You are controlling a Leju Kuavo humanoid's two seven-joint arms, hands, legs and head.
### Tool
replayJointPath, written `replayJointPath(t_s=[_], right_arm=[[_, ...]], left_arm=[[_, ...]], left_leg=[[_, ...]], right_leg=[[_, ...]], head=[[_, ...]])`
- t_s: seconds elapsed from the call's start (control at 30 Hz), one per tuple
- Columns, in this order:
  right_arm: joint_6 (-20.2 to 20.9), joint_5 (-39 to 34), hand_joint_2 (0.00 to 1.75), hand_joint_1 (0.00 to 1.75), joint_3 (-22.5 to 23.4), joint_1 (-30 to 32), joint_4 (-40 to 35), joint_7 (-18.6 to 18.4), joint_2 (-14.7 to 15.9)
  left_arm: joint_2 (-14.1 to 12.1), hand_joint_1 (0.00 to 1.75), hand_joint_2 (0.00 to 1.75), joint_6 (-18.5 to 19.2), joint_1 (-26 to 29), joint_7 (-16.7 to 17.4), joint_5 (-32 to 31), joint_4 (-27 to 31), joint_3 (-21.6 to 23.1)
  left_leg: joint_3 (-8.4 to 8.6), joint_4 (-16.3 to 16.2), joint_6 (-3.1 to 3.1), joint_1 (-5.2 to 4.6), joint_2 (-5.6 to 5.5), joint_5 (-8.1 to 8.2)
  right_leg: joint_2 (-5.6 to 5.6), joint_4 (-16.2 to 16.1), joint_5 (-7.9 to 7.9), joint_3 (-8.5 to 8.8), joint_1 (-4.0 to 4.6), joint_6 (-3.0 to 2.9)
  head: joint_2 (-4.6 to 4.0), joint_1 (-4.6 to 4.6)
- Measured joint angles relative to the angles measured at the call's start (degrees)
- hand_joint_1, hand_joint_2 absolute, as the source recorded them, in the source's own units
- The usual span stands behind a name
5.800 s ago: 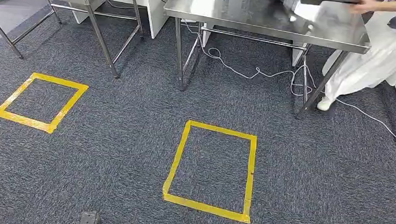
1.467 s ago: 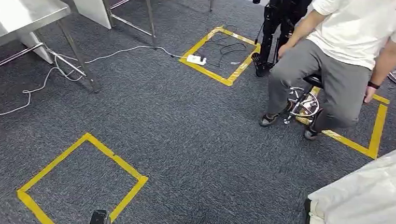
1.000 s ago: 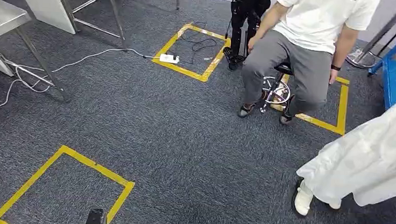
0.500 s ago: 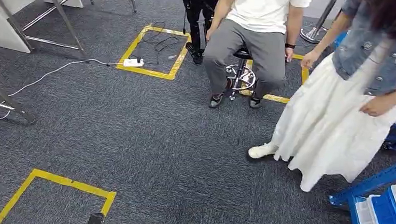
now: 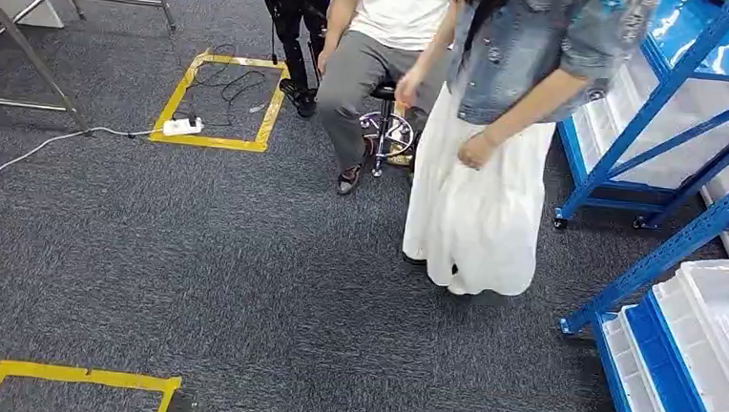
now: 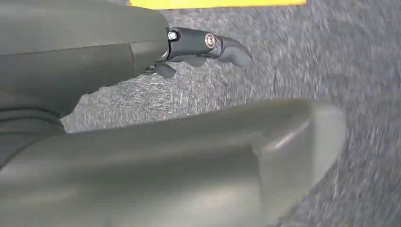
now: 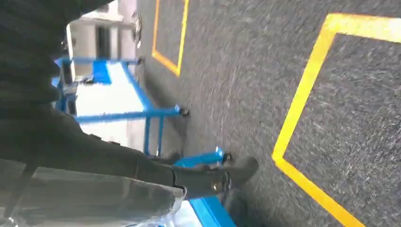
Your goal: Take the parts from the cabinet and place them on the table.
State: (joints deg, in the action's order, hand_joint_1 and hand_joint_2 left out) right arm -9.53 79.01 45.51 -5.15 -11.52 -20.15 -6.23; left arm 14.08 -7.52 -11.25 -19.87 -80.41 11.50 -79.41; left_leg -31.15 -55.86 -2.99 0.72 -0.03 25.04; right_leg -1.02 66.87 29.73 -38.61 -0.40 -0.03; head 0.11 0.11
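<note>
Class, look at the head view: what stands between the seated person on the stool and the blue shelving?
In the head view, a standing person in a white skirt is between the seated person and the blue shelving.

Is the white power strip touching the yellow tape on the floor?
Hard to tell: the head view shows the power strip lying just inside the yellow tape square's corner.

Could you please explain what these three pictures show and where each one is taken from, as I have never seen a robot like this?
They come from a two-legged humanoid robot with two arms and many-fingered hands. The wide picture is its head camera, looking forward and down at grey carpet with a yellow tape square, a seated person, a standing person in a white skirt and blue shelving holding white trays. The other two come from cameras at its wrists, so they look turned. One shows the left hand, the other the right hand; both hang over the floor and hold nothing.
</note>
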Motion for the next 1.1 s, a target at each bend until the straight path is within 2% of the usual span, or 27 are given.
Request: replayJointPath(t_s=[0.07,0.1,0.13,0.17,0.2,0.23,0.27,0.3,0.37,0.4,0.43,0.47,0.5,0.53,0.57,0.6,0.63,0.7,0.73,0.77,0.83,0.9,0.93,0.97,1.0,1.07,1.1], right_arm=[[0.0,-0.02,1.75,0.0,0.24,0.07,0.0,0.02,-0.04],[-0.02,-0.02,1.75,0.0,0.33,0.29,0.0,0.0,-0.02],[-0.02,-0.02,1.75,0.0,0.35,0.42,0.0,0.0,0.0],[-0.02,0.02,1.75,0.0,0.37,0.45,0.0,0.0,0.04],[-0.02,0.17,1.75,0.0,0.37,0.38,0.0,0.0,0.11],[-0.02,0.35,1.75,0.0,0.37,0.21,0.0,0.02,0.02],[0.0,0.44,1.75,0.0,0.35,0.05,0.0,0.02,-0.07],[0.02,0.61,1.75,0.0,0.35,-0.05,0.0,0.02,-0.07],[0.11,0.87,1.75,0.0,0.35,0.11,0.0,0.02,-0.04],[0.13,0.92,1.75,0.0,0.35,0.13,0.0,0.02,-0.04],[0.13,0.92,1.75,0.0,0.35,0.28,0.0,0.02,-0.11],[0.13,1.01,1.75,0.0,0.37,0.27,0.0,0.0,-0.18],[0.13,1.05,1.75,0.0,0.35,0.14,0.0,0.0,-0.24],[0.13,1.05,1.75,0.0,0.35,0.07,0.0,0.02,-0.31],[0.11,1.03,1.75,0.0,0.35,0.04,0.0,0.09,-0.48],[0.09,1.03,1.75,0.0,0.37,0.13,0.0,0.09,-0.48],[0.09,1.05,1.75,0.0,0.35,0.17,0.0,0.09,-0.48],[0.15,1.25,1.75,0.0,0.37,0.21,0.0,0.04,-0.53],[0.22,1.25,1.75,0.0,0.37,0.2,0.0,0.02,-0.57],[0.24,1.27,1.75,0.0,0.37,0.07,0.0,0.02,-0.66],[0.33,1.31,1.75,0.0,0.35,0.1,0.0,0.0,-0.74],[0.52,1.4,1.75,0.0,0.35,0.48,0.0,0.0,-0.76],[0.52,1.51,1.75,0.0,0.35,0.55,0.0,0.02,-0.7],[0.52,1.7,1.75,0.0,0.35,0.46,0.0,0.0,-0.7],[0.52,1.95,1.75,0.0,0.35,0.26,0.0,0.02,-0.72],[0.55,2.27,1.75,0.0,0.35,0.04,0.0,0.02,-0.77],[0.59,2.34,1.75,0.0,0.35,0.1,0.0,0.02,-0.79]], left_arm=[[0.02,0.0,0.0,0.0,-0.01,0.09,-0.04,0.0,0.06],[0.02,0.0,0.0,0.0,-0.01,0.13,-0.04,0.0,0.06],[0.02,0.0,0.0,0.0,-0.01,0.17,-0.04,0.0,0.06],[0.02,0.0,0.0,0.0,-0.02,0.24,-0.02,0.0,0.06],[0.09,0.0,0.0,0.02,-0.03,0.33,0.07,0.0,0.07],[0.09,0.0,0.0,0.0,-0.03,0.33,0.33,0.0,0.06],[0.07,0.0,0.0,0.0,0.0,0.31,0.53,0.0,0.04],[0.07,0.0,0.0,0.0,0.0,0.2,0.63,0.0,0.04],[0.09,0.0,0.0,0.0,-0.05,-0.02,0.74,0.0,0.04],[0.09,0.0,0.0,0.0,-0.05,-0.04,0.81,0.0,0.04],[0.07,0.0,0.0,0.02,-0.13,-0.07,0.85,0.0,0.04],[0.07,0.0,0.0,0.0,-0.13,-0.11,0.87,0.0,0.04],[0.07,0.0,0.0,0.02,-0.07,-0.15,0.87,0.0,0.04],[0.02,0.0,0.0,0.02,0.04,-0.15,0.85,0.0,0.04],[-0.02,0.0,0.0,0.02,0.1,-0.13,0.72,0.0,0.04],[-0.02,0.0,0.0,0.07,0.13,-0.13,0.61,0.0,0.04],[-0.02,0.0,0.0,0.13,0.12,-0.13,0.61,0.0,0.04],[-0.04,0.0,0.0,0.17,0.12,-0.13,0.66,0.0,0.04],[-0.13,0.0,0.0,0.17,0.13,-0.13,0.7,0.0,0.04],[-0.22,0.0,0.0,0.17,0.22,-0.13,0.72,0.0,0.04],[-0.28,0.0,0.0,0.17,0.1,-0.09,0.81,0.0,0.04],[-0.22,0.0,0.0,0.17,0.1,-0.07,1.03,0.0,0.02],[-0.2,0.0,0.0,0.17,0.02,-0.15,1.07,0.02,0.02],[-0.2,0.0,0.0,0.15,0.01,-0.37,1.18,0.02,0.02],[-0.22,0.0,0.0,0.15,0.09,-0.42,1.22,0.02,0.02],[-0.28,0.0,0.0,0.17,0.24,-0.5,1.31,0.02,0.02],[-0.35,0.0,0.0,0.2,0.22,-0.5,1.33,0.02,0.0]], left_leg=[[-0.27,-0.03,0.02,-0.14,1.81,0.01],[-0.29,-0.03,0.07,-0.16,2.56,0.03],[-0.29,-0.05,0.14,-0.15,3.21,0.06],[-0.22,-0.06,0.35,-0.1,4.06,0.13],[-0.09,-0.12,0.62,-0.09,4.64,0.22],[0.2,-0.27,1.1,-0.3,5.2,0.37],[0.14,-0.3,1.61,-0.76,5.68,0.71],[0.46,-0.31,2.07,-0.65,6.2,0.85],[0.96,-0.1,2.56,-0.34,7.39,0.89],[1.06,-0.23,3.09,-0.05,7.97,1.23],[0.81,-1.21,3.66,0.49,5.44,2.1],[-0.46,-4.37,3.69,0.45,2.47,4.56],[-2.41,-8.87,3.64,0.4,1.0,7.11],[-4.82,-14.15,3.61,0.39,0.23,9.54],[-6.79,-18.12,3.53,0.4,-0.03,10.82],[-7.8,-19.73,3.43,0.41,-0.06,10.52],[-7.59,-18.91,3.31,0.42,-0.06,9.53],[-3.46,-9.42,2.81,0.5,-0.82,3.45],[-1.31,-4.57,2.58,0.68,-3.19,1.09],[-0.4,-2.35,2.35,0.68,-5.37,1.11],[-0.62,-2.03,2.38,0.35,-4.09,1.2],[-0.44,-1.37,1.44,0.26,-2.83,0.71],[-0.21,-0.61,0.95,0.57,-1.96,0.15],[-0.22,-0.24,0.54,0.39,-1.57,0.02],[-0.29,-0.24,0.36,0.27,-0.69,-0.09],[-0.56,-0.26,0.35,-0.12,1.04,-0.08],[-0.66,-0.27,0.36,-0.16,1.84,-0.08]], right_leg=[[0.33,7.73,2.56,-3.78,-0.4,0.39],[0.48,7.85,2.27,-3.78,-0.66,0.95],[0.66,5.57,1.25,-2.46,-0.87,1.55],[1.4,-0.84,-1.12,1.17,-1.1,2.45],[2.76,-6.87,-2.9,4.63,-1.21,2.95],[6.24,-11.49,-3.57,7.05,-1.21,2.52],[6.86,-11.24,-3.94,7.29,-0.6,2.33],[5.59,-11.3,-4.03,7.11,-0.53,1.66],[4.44,-11.31,-3.98,6.41,-0.18,1.13],[3.52,-11.6,-4.3,7.23,-0.77,0.47],[2.86,-11.72,-4.53,7.29,-1.49,0.11],[2.1,-11.69,-4.57,7.32,-1.34,-0.02],[1.57,-11.69,-4.73,7.27,-1.15,-0.48],[0.75,-11.68,-4.82,7.23,-0.9,-0.72],[-0.07,-11.66,-4.81,7.22,-0.7,-0.73],[-1.1,-11.6,-4.81,7.28,-0.58,-0.73],[-1.64,-11.56,-4.81,7.33,-0.53,-0.73],[-3.68,-11.44,-4.79,7.66,-0.54,-0.7],[-4.34,-11.44,-4.78,7.65,-0.57,-0.68],[-4.95,-11.1,-4.75,7.42,-0.01,-0.51],[-6.01,-11.12,-5.0,6.54,-0.16,0.12],[-7.04,-11.54,-5.34,5.53,-0.09,1.01],[-5.19,-10.53,-4.85,5.58,-0.02,1.04],[-2.23,-8.26,-3.34,4.21,0.25,0.71],[-0.8,-4.24,-1.27,2.01,0.13,0.31],[0.16,4.84,2.23,-2.39,-0.11,0.05],[0.29,7.25,2.68,-3.35,-0.16,0.45]], head=[[0.0,-0.02],[0.0,-0.04],[0.0,-0.05],[0.0,0.02],[0.0,0.02],[0.0,0.09],[0.0,0.07],[0.0,-0.33],[0.0,-0.35],[0.0,-0.31],[0.0,-0.39],[0.0,-0.53],[0.0,-0.7],[0.0,-0.79],[0.0,-0.72],[0.0,-0.74],[0.0,-0.7],[0.0,-0.74],[0.0,-0.77],[0.0,-0.77],[0.0,-0.79],[0.0,-0.74],[0.0,-0.61],[0.0,-0.42],[0.0,-0.18],[0.0,-0.22],[0.0,-0.09]])
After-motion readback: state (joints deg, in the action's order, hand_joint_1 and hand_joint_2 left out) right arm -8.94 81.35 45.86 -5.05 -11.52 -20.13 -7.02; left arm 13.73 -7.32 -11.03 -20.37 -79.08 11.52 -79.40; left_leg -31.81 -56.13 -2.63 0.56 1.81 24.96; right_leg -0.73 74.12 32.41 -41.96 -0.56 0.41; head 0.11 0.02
